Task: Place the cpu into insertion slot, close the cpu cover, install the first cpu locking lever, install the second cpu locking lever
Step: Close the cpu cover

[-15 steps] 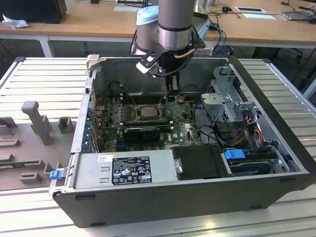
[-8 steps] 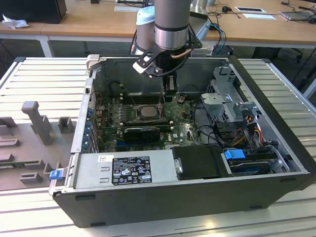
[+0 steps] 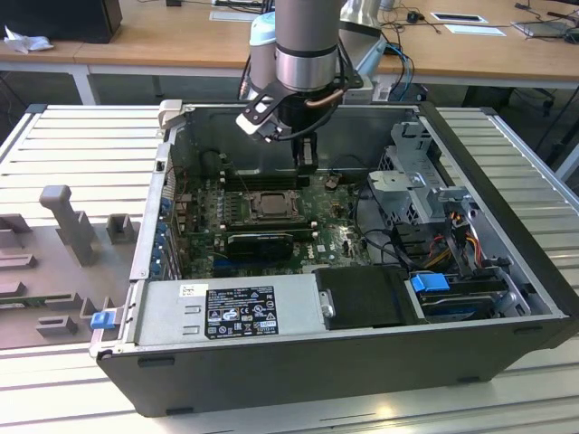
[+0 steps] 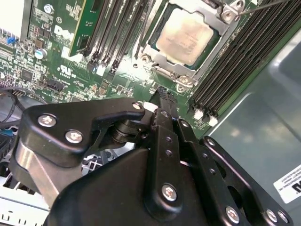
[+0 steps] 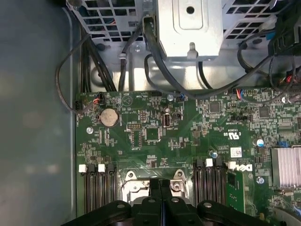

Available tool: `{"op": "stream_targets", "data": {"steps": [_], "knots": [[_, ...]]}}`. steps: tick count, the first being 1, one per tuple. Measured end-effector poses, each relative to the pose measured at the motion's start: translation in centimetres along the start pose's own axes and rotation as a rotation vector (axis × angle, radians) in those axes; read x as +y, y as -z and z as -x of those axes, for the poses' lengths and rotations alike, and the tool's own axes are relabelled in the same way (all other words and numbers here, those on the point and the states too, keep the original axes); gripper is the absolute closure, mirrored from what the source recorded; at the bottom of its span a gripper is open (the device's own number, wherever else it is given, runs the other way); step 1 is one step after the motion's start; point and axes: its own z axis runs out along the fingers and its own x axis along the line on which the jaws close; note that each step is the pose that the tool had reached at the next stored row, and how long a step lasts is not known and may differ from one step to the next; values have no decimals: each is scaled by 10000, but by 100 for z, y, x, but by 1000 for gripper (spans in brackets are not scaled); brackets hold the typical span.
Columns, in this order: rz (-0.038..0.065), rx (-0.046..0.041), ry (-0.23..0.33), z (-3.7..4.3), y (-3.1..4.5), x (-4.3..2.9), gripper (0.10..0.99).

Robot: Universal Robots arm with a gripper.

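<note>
Open PC case (image 3: 362,380) on slatted bench, desks behind. Cpu (image 4: 184,36) sits in insertion slot (image 5: 134,186) mid-motherboard (image 5: 155,136), btwn memory slots (image 4: 244,56), w/ cpu cover (image 4: 225,33) flat round it. Gripper (image 4: 162,94) hangs just beside slot, jaws together, empty.

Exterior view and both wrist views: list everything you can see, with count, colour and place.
case: one, dark grey, open, on slatted table
motherboard: one, green, inside case
cpu: one, silver-grey, mid-motherboard
cover: one, silver frame, around cpu
memory slots: several, black, either side of cpu
power supply: one, grey, along case's near wall
coin cell: one, silver, on motherboard
arm: one, grey, above case
tool: one, black, shut, over motherboard beside cpu
</note>
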Motion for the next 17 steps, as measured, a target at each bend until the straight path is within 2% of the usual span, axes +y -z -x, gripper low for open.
{"op": "stream_targets", "data": {"steps": [3,9,12,17], "knots": [[0,1,-1,2,-14,-40,980],[1,2,7,4,-127,-115,980],[0,9,19,8,-148,-221,980],[1,13,18,13,-160,-353,980]]}}
